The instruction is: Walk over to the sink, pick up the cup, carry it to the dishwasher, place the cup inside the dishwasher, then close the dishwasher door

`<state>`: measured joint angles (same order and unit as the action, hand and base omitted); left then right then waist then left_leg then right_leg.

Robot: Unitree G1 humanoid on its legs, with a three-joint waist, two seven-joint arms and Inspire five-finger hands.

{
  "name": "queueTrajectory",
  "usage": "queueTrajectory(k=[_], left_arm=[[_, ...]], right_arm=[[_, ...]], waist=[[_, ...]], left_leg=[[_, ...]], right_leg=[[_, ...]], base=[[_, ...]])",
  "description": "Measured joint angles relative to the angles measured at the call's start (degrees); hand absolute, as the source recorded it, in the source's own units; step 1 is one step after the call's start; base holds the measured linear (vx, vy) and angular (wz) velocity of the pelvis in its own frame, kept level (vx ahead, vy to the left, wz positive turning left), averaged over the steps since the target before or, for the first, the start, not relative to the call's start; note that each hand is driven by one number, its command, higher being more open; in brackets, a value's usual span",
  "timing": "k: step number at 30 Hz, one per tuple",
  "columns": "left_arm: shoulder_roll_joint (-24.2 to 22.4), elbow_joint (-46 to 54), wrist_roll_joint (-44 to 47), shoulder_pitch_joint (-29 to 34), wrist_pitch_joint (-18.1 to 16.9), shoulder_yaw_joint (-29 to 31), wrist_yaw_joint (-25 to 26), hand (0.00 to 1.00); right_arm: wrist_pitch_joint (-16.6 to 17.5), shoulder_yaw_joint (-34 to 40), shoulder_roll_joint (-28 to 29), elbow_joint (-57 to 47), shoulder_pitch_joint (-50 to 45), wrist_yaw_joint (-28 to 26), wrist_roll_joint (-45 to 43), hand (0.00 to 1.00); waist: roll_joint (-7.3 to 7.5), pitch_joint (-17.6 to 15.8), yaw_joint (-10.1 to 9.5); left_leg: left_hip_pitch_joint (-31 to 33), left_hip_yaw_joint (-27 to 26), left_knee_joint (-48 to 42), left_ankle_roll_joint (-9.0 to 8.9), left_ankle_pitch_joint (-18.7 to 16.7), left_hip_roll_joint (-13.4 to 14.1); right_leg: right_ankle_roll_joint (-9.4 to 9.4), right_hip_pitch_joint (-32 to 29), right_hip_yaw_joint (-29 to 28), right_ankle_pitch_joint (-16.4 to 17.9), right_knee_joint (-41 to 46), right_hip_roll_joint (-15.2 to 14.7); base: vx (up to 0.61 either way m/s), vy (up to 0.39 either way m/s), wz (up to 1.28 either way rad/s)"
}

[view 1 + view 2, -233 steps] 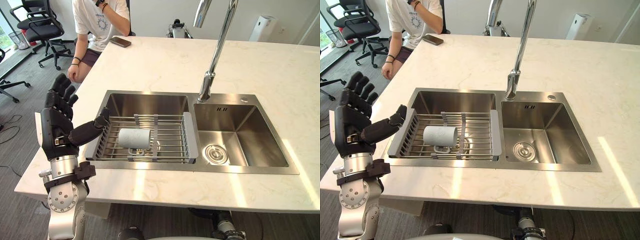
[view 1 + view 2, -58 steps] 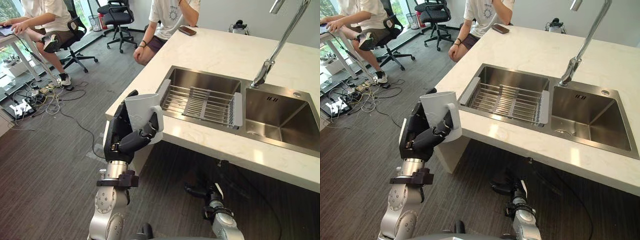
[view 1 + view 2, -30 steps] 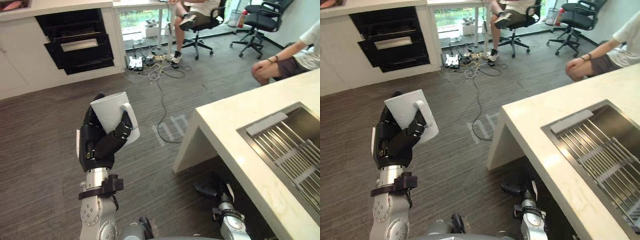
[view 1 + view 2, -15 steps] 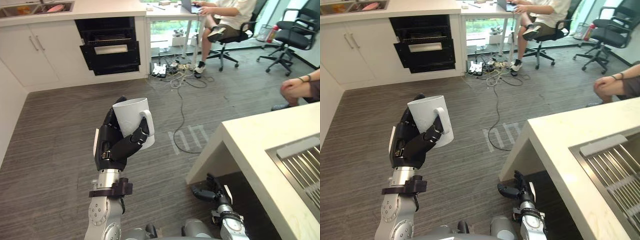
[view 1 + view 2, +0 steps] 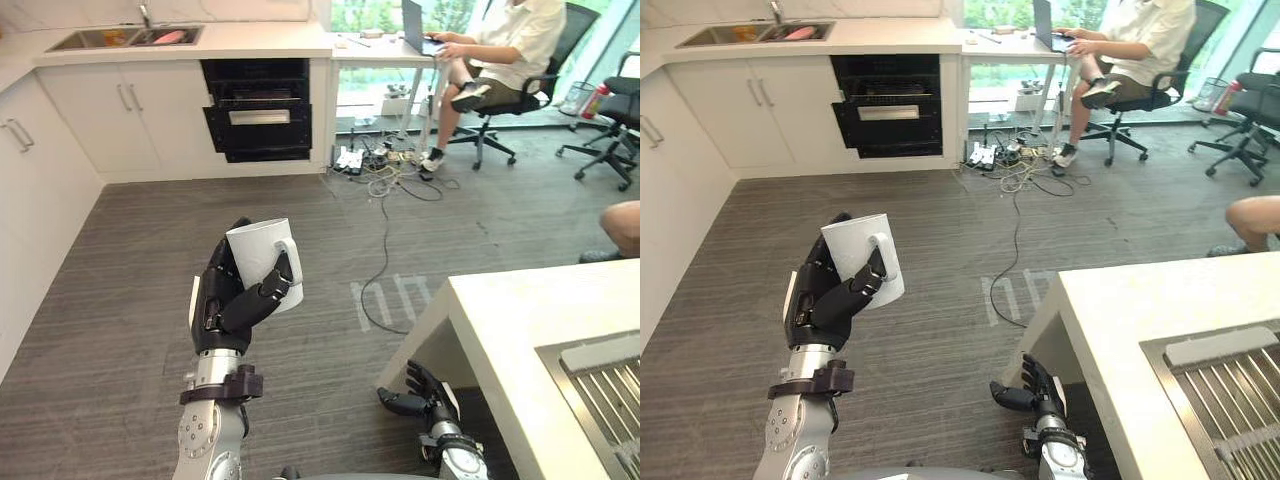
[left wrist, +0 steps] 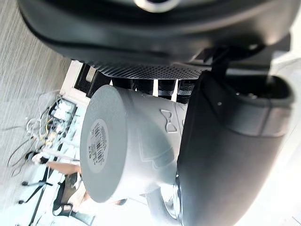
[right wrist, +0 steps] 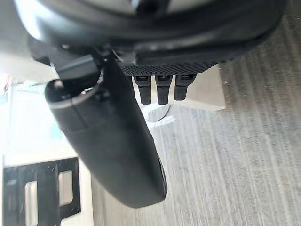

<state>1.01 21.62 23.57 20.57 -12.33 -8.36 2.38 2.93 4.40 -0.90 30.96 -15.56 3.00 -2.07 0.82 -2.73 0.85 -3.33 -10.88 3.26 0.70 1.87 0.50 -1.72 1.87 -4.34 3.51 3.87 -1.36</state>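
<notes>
Carry leg: cup in hand, dishwasher ahead.
Dishwasher is sitting under the far counter's right end, well apart. Left hand is gripping the white cup upright. Right hand is hanging relaxed by the island counter's corner. Next: close the gap, then lower the cup in.

Left robot hand gripping cup, dishwasher beyond

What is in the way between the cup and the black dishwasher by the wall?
Nothing visible. The left hand holds the cup, and the grey floor up to the black dishwasher is bare. A tangle of cables lies off to the right of that path, near the seated person, so it should not matter.
</notes>
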Motion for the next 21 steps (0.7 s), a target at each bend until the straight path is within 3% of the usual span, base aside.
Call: queueTrajectory(k=[7,9,11,14,18,19,21], left_arm=[[0.0,-2.6,-0.6,-2.4,1.6,-0.9,1.9,0.30],[0.2,-2.6,-1.1,-2.4,1.9,-0.9,2.7,0.30],[0.0,-2.5,-1.2,-2.2,1.9,-0.1,2.7,0.30],[-0.2,-1.8,-1.1,-2.1,1.9,3.7,4.1,0.30],[-1.4,-1.8,-0.9,-2.0,1.9,8.3,5.3,0.30],[-1.3,-1.8,-0.6,-1.8,1.9,8.5,5.3,0.30],[-1.2,-1.8,0.1,-1.5,1.9,8.9,5.2,0.30]], right_arm=[[-0.2,2.8,0.7,0.0,-2.0,2.1,-0.6,0.90],[-0.2,3.5,0.8,0.0,-1.8,2.8,-1.0,0.90],[-0.2,3.9,0.6,0.4,-1.0,3.3,-1.2,0.90],[-0.1,4.0,0.4,1.0,2.1,3.7,-1.2,0.90],[-0.2,4.1,-1.5,4.7,6.6,4.0,-1.2,0.90],[-0.4,4.2,-1.5,4.8,6.9,4.0,-1.2,0.90],[-0.4,4.3,-1.4,4.4,7.7,4.0,-1.2,0.90]], waist=[[0.09,0.0,0.15],[0.21,-0.2,0.22],[0.26,-0.6,-0.18],[0.22,-3.3,-0.21],[-0.78,-5.3,-1.64],[-0.61,-5.4,-2.23],[-0.07,-5.7,-2.23]], left_leg=[[0.2,0.6,-1.5,-0.80,-1.8,0.7],[0.8,-3.5,-2.5,-0.93,-2.0,2.0],[2.7,-1.1,-4.0,-1.54,-1.1,1.8],[7.4,3.6,-8.4,-0.64,-1.8,1.1],[14.1,-8.8,-17.9,0.10,-4.3,7.5],[14.1,-8.8,-18.1,0.37,-4.7,7.3],[15.2,-8.3,-21.5,1.55,-8.1,5.5]], right_leg=[[0.19,1.6,2.7,0.0,-0.1,-0.1],[0.17,2.2,5.2,0.1,-0.1,-0.7],[0.02,2.5,8.3,0.5,0.0,-1.3],[-0.05,2.3,14.3,1.3,0.8,-2.1],[-0.75,1.6,21.5,2.0,0.9,-2.9],[-1.06,1.5,21.5,2.3,1.2,-3.3],[-2.84,0.4,22.4,6.7,6.2,-6.2]], base=[[-0.02,-0.039,0.11],[-0.04,-0.028,0.65],[-0.05,-0.019,0.95],[-0.08,-0.009,1.12],[-0.03,0.043,0.89],[0.05,0.173,0.40],[0.06,0.169,0.25]])
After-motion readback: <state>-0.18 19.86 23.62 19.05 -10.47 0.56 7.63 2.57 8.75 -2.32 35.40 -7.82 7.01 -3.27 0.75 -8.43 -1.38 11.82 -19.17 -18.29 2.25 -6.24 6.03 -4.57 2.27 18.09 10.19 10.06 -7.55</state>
